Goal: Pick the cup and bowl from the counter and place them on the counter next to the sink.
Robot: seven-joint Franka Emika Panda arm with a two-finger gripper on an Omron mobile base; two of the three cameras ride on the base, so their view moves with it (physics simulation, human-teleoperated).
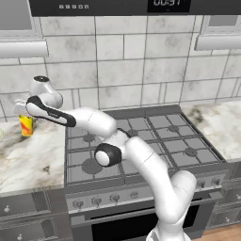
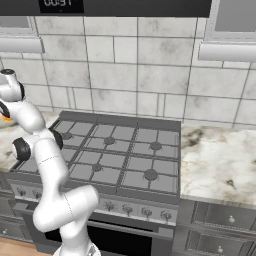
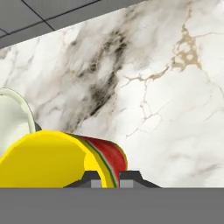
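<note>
- Arm is reached far left over the counter [image 1: 33, 160], left of the gas stove [image 1: 141, 141]. Hand sits above the cup [image 1: 26, 124].
- Cup: small, yellow with a red-orange pattern, standing upright on the marble near the backsplash in the left base view.
- Hand view: gripper [image 3: 112, 178] fingertips nearly together, clamped across the cup's rim wall [image 3: 65, 159], one tip inside and one outside. So narrow and pinching the cup by its edge.
- Bowl [image 3: 13, 118]: pale cream-green rim at the left edge of the hand view, just beside the cup. Can't tell if they touch.
- Cup looks to be on the counter, not yet lifted, though no view shows its base clearly.
- Sink isn't anywhere in these pictures, so the drop-off spot is a drive or a long swing away.
- Risks, my read:
  - Rim pinch is thin and well off-centre. The cup could pivot about the fingertips on lift and hang tilted, or slip out under fast transport.
  - Bowl is so close that a sideways lift could clip its rim and shove it. Go straight up first.
  - Arm is stretched out here, with the elbow low over the stove. A careless swing could run into the burner grates or joint limits.
  - If the cup does tilt in the grip, setting it down could tip it over.
</note>
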